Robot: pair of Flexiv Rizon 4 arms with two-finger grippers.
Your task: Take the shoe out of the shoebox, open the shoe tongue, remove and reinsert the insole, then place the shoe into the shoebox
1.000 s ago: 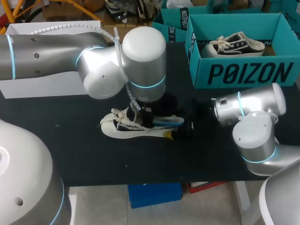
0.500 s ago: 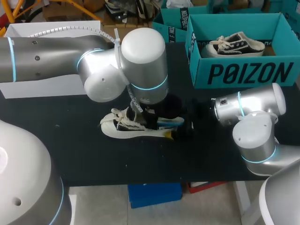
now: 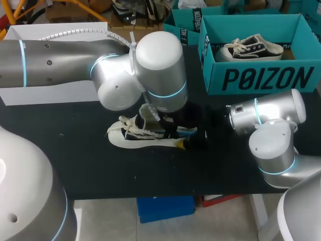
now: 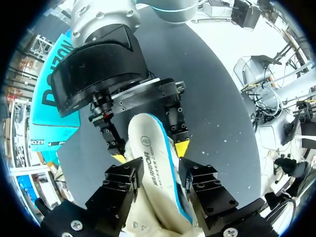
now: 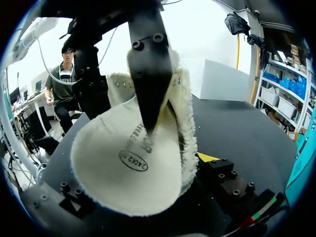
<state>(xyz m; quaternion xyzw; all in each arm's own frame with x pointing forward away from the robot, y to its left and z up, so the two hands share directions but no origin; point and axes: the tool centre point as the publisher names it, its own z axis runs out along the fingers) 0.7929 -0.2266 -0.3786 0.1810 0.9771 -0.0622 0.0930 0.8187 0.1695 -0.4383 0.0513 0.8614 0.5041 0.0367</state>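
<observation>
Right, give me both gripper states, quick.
Left gripper: shut on the insole.
Right gripper: cannot be told; the insole's heel end sits right at it.

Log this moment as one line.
stage: insole handling | left gripper: shut on insole above shoe | right gripper: at insole's end | shoebox: holds another shoe

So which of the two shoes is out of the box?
The cream shoe lying on the black table; the black-and-white shoe sits inside the teal shoebox.
</observation>
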